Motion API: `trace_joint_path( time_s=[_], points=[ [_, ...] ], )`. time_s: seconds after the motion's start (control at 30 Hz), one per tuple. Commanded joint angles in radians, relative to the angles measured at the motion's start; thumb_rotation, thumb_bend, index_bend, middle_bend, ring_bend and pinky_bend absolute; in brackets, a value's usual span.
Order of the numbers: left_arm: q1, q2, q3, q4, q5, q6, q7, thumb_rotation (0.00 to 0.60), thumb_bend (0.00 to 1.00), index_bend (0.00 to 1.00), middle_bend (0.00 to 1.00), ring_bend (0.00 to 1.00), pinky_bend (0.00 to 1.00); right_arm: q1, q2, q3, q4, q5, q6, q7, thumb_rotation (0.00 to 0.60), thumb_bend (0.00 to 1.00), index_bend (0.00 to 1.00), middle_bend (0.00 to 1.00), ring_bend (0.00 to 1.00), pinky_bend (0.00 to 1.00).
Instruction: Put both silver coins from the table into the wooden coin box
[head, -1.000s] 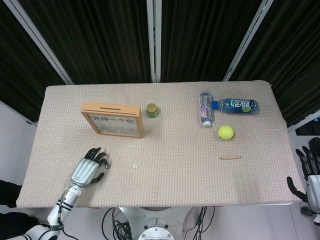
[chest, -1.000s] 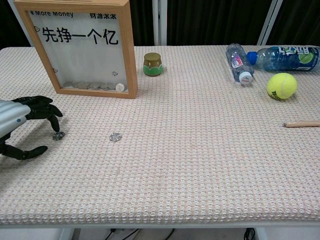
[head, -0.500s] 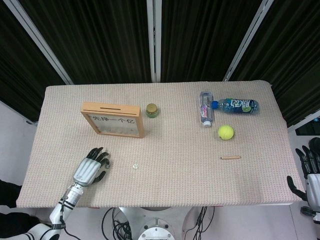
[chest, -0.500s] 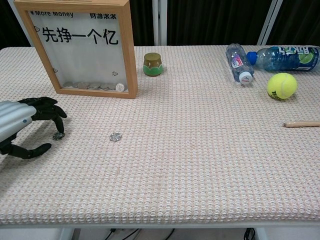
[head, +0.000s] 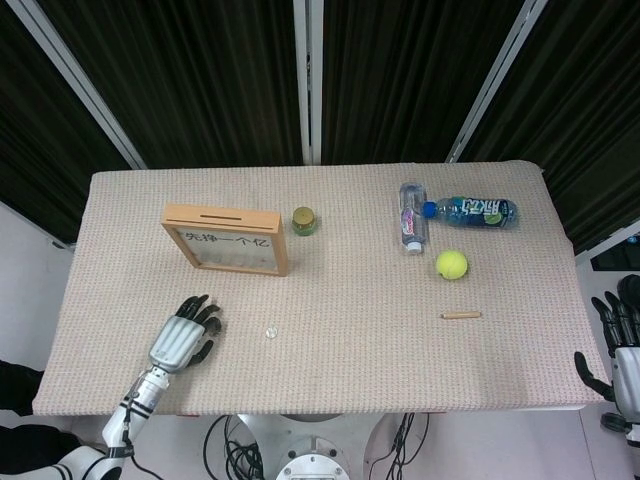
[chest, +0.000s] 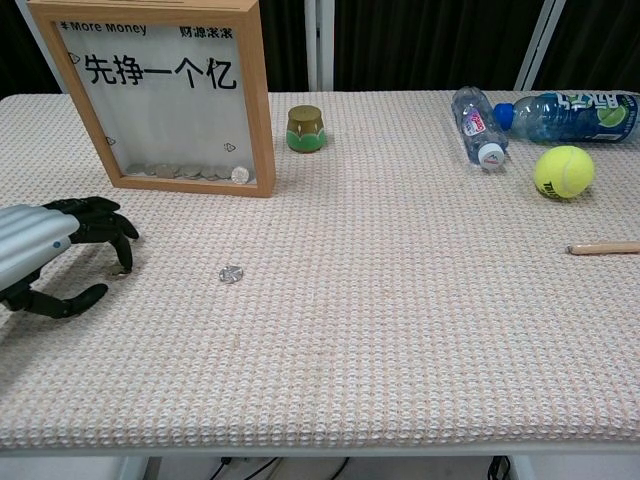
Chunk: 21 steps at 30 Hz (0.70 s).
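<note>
Head view, left hand: I have my left hand (head: 183, 338) low over the beige woven tabletop (head: 350, 300), near the front left edge, dark fingers spread and reaching forward.
Head view, coin: one small silver coin (head: 271, 330) lies flat just to the right of that hand, apart from it.
Head view, box: the wooden-framed coin box with a clear front (head: 229, 239) stands behind the hand, well apart from the coin.
Head view, right hand: my right hand (head: 618, 345) hangs off the tabletop's right edge, fingers apart, holding nothing.
Chest view, left hand: the fingers (chest: 112, 228) arch down with tips at the cloth; I cannot tell whether anything is under them, and nothing is visibly held.
Chest view, coin: the silver coin (chest: 231, 272) sits in front of the box (chest: 165, 95), whose bottom already holds coins.
</note>
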<state>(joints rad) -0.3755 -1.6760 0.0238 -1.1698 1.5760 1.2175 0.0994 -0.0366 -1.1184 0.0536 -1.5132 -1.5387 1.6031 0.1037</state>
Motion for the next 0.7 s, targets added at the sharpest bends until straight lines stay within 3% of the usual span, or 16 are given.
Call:
trace_joint_path(
  time_s=[0.03,0.7],
  points=[
    [-0.002,-0.004,-0.001,0.004,-0.001,-0.001,-0.003,0.600,0.32,0.39,0.20,0.06,0.12,0.000,0.000,0.000,0.000,0.001,-0.001,0.000,0.600,0.33,0.00,0.00,0.00,0.00],
    [-0.014,-0.066,-0.019,0.119,0.007,0.046,-0.047,0.600,0.32,0.45,0.24,0.07,0.13,0.001,-0.001,0.003,0.007,0.013,-0.011,0.005,0.600,0.33,0.00,0.00,0.00,0.00]
  ],
)
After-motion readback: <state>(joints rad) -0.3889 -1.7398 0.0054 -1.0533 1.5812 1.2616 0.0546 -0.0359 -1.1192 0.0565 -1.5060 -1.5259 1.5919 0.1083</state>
